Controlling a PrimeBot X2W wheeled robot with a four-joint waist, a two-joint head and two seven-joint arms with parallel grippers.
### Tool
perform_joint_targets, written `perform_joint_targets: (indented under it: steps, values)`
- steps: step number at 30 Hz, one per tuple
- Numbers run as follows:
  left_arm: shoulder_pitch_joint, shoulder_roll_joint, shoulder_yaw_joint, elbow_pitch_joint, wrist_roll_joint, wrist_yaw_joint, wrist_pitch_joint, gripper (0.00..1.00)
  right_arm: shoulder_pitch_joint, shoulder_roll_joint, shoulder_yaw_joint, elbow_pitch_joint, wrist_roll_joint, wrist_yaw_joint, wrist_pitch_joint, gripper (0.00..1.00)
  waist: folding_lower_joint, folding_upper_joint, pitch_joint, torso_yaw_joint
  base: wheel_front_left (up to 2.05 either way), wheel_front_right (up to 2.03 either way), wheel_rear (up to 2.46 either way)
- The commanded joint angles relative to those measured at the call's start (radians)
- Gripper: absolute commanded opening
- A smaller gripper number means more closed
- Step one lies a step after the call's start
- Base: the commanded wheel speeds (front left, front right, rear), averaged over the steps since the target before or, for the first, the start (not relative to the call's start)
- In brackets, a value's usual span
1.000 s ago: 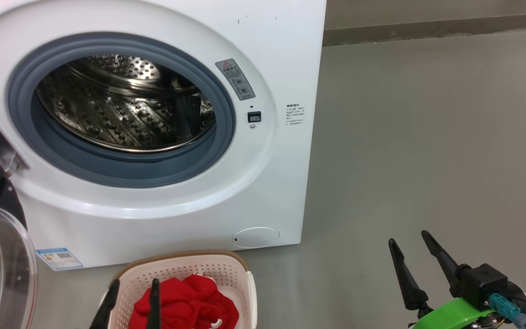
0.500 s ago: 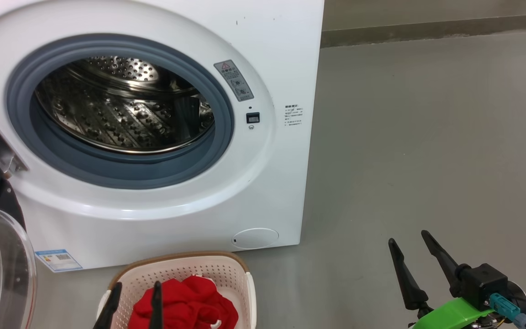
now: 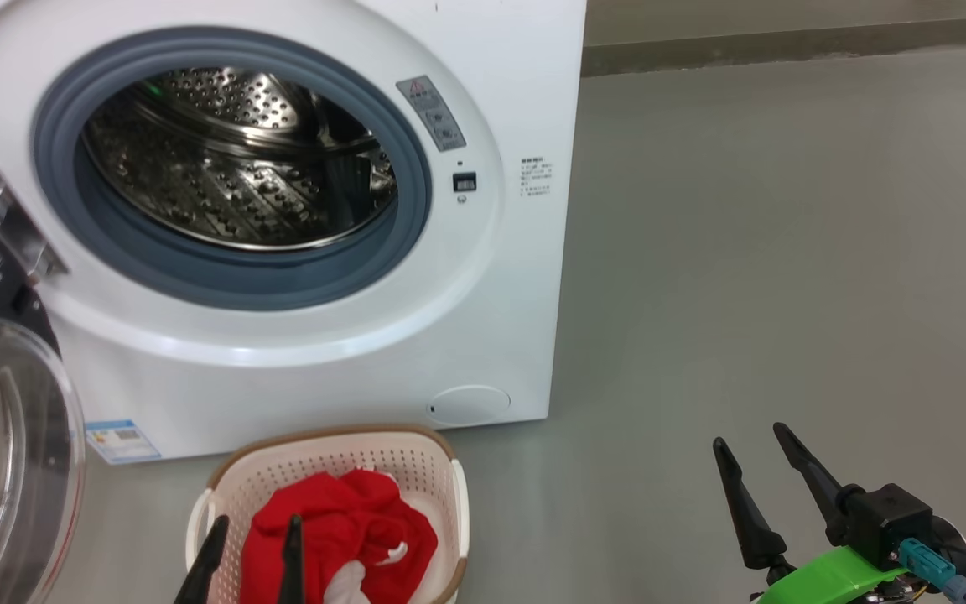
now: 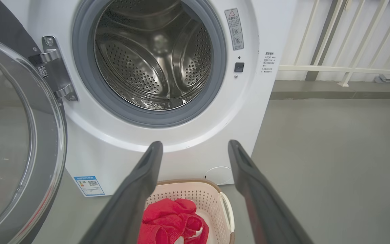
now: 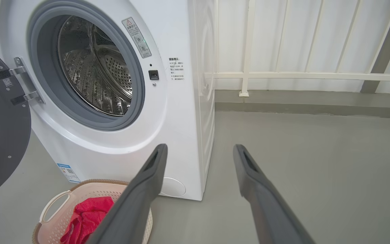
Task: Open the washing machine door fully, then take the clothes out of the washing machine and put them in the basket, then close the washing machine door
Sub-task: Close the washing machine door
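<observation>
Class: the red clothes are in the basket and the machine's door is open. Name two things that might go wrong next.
1. The left gripper, open, hangs above the clothes in the basket; swinging toward the washing machine door, it may snag fabric or knock the basket.
2. The door's bulging glass may let a push slip off, leaving it unlatched.

1. The left hand (image 3: 257, 522) hovers above the near left part of the basket (image 3: 416, 468), clear of it.
2. Its two long dark fingers (image 3: 290, 558) point away from the robot's body and stand wide apart, with nothing between them.
3. The right hand (image 3: 749, 436) hangs well to the right of the basket.
4. Its fingers are spread just as wide, hold nothing, and lean slightly towards the basket's side.
5. A green wrist bracket (image 3: 827, 577) and a black camera block (image 3: 892, 513) sit behind the right hand.
</observation>
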Motion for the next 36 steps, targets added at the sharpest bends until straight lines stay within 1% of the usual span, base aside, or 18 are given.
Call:
perform_joint_targets:
  steps: [1, 7, 12, 36]
  values:
    - [-0.024, 0.011, 0.026, -0.036, -0.006, 0.01, -0.014, 1.0, -0.003, -0.008, 0.018, -0.026, -0.008, 0.006, 0.0, 1.0, 0.0, -0.0001, 0.001, 0.002, -1.87, 1.87, 0.0]
    - [-0.027, 0.014, 0.023, -0.033, -0.012, 0.011, -0.019, 1.0, -0.004, -0.008, 0.016, -0.027, -0.008, 0.006, 0.003, 1.0, 0.0, -0.0001, 0.0, 0.002, -1.4, 1.4, 0.0]
    - [-0.03, 0.016, 0.023, -0.034, -0.018, 0.014, -0.021, 1.0, -0.005, -0.008, 0.015, -0.026, -0.007, 0.006, 0.002, 1.0, 0.0, -0.0001, 0.001, 0.003, -0.64, 0.64, 0.0]
    - [-0.037, 0.03, 0.018, -0.017, -0.034, 0.022, -0.038, 1.0, 0.0, -0.008, 0.009, -0.025, -0.01, 0.006, 0.004, 1.0, 0.0, -0.0001, 0.0, 0.017, -0.02, 0.02, 0.0]
